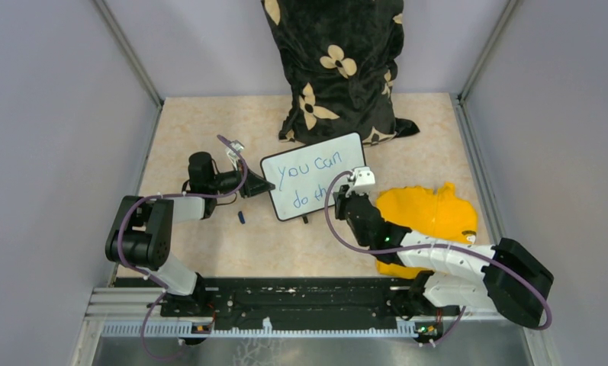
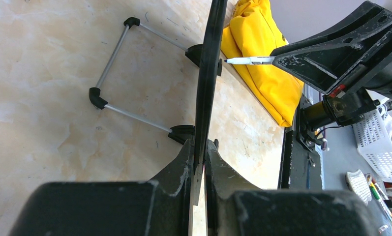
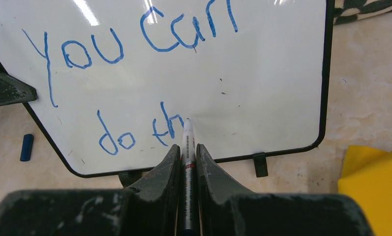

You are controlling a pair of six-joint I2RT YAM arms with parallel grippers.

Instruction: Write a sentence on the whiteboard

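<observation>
A small whiteboard (image 1: 313, 177) with a thin black rim stands tilted near the middle of a beige, marble-patterned bench (image 1: 209, 137). It is propped from behind on a wire stand (image 2: 112, 58) with black feet.

The left end effector (image 2: 199, 146) is clamped on the board's left edge, with the thin rim pinched between its two fingers. In the left wrist view the board is seen edge-on, rising out of that grip.

The right end effector (image 3: 187, 152) is closed around a white-barrelled marker (image 3: 187, 140), which points forward from between the fingers. The marker's tip sits at the board's face, right beside the letter "h". It appears to be just short of the surface, though the gap is small.

The sentence (image 3: 130, 78) is in blue handwriting on two lines: "You can" across the top and "do th" below it.

A small blue piece, shaped like a pen cap (image 3: 26, 147), lies on the bench just off the board's lower left corner. A crumpled yellow cloth (image 1: 430, 213) lies on the bench to the right of the board, just beside the right arm. Behind the board, against the far wall, stands a black cushion (image 1: 335, 69) printed with cream flowers, its lower corner near the board's top edge.
</observation>
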